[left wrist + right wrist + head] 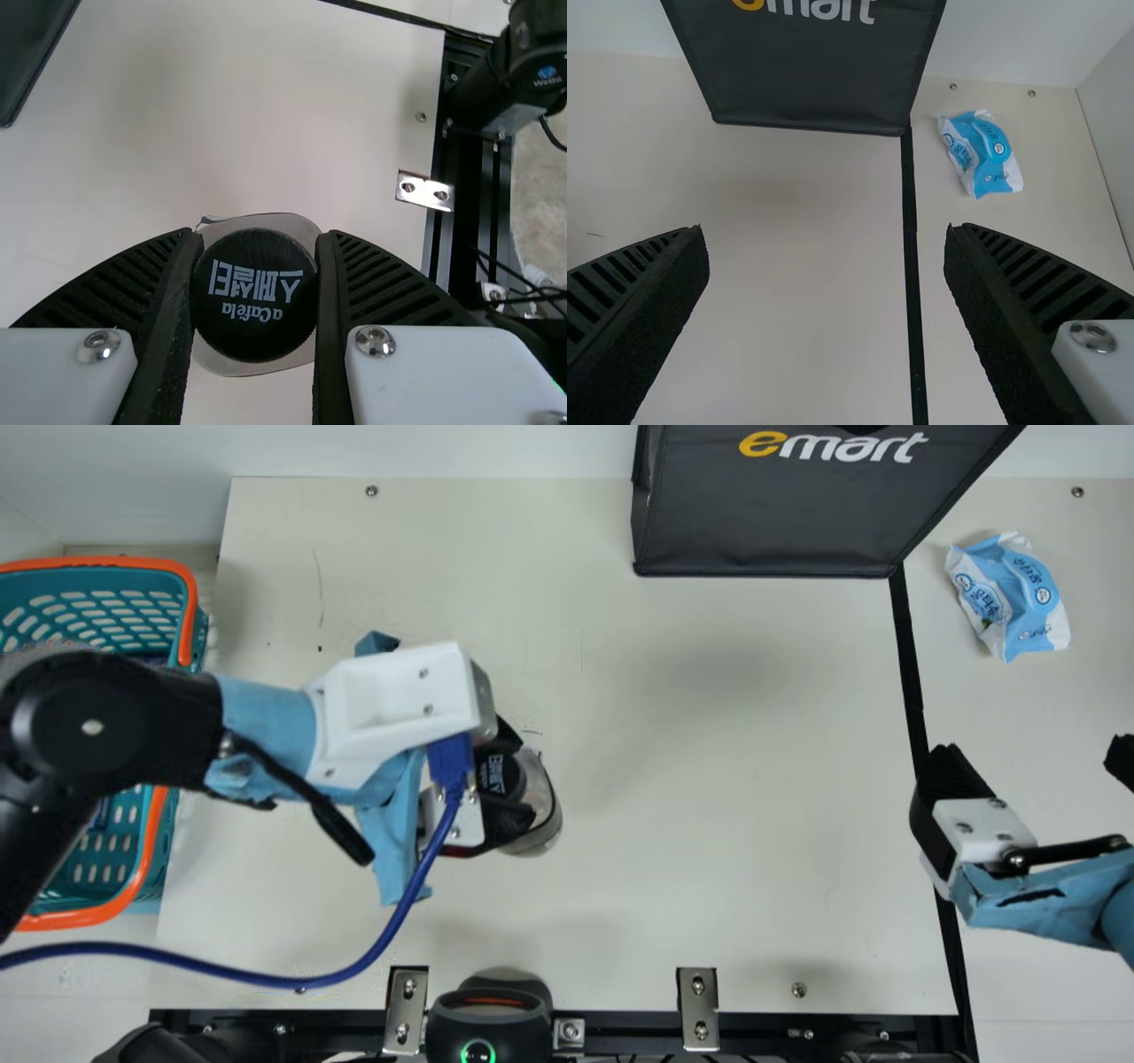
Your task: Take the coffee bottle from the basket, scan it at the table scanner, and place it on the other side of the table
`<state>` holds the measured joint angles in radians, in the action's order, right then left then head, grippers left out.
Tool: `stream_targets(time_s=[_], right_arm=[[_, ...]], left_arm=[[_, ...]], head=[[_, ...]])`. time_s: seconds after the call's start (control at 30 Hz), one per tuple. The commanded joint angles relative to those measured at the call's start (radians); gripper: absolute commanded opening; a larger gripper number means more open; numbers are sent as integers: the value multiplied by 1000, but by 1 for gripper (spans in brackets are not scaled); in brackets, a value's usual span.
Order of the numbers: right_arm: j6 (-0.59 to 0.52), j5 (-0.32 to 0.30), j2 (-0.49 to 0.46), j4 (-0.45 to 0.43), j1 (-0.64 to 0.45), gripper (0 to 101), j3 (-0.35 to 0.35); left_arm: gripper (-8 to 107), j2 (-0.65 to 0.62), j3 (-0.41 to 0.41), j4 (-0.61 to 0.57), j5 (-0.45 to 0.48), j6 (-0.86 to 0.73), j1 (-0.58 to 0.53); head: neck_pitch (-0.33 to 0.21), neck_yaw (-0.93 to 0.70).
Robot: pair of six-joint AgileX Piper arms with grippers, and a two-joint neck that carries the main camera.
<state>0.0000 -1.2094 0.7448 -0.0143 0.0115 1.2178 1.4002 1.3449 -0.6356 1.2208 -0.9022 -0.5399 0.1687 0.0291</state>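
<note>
The left gripper clasps the coffee bottle outside the basket, the right gripper open; scanning and placing likely remain.

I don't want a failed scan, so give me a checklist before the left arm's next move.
1. Bottle out of the basket: ok.
2. Left gripper shut on the bottle, pads either side of its cap: ok.
3. Right gripper open, away from the bottle: ok.
4. Scanner powered: ok, green light glowing.
5. Bottle at the scanner: not ok, held short of it.
6. Barcode facing the scanner: cannot tell.
</note>
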Motion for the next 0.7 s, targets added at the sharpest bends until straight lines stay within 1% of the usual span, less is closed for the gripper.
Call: stream_targets(time_s=[0.0, 0.27, 0.4, 0.53, 0.67], right_arm=[[0, 0, 0, 0, 0, 95, 0], [0, 0, 0, 0, 0, 95, 0], [0, 0, 0, 0, 0, 95, 0], [0, 0, 0, 0, 0, 95, 0], [0, 0, 0, 0, 0, 95, 0]], left_arm=[[-8, 27, 36, 7, -1, 34, -3], [-8, 128, 166, 57, -1, 174, -25], [-8, 183, 246, 99, -1, 264, -42], [-8, 233, 275, 156, -65, 365, -91], [-8, 272, 280, 221, -142, 474, -140]], head=[[-30, -2], [-30, -2], [-30, -2], [-30, -2], [-30, -2]])
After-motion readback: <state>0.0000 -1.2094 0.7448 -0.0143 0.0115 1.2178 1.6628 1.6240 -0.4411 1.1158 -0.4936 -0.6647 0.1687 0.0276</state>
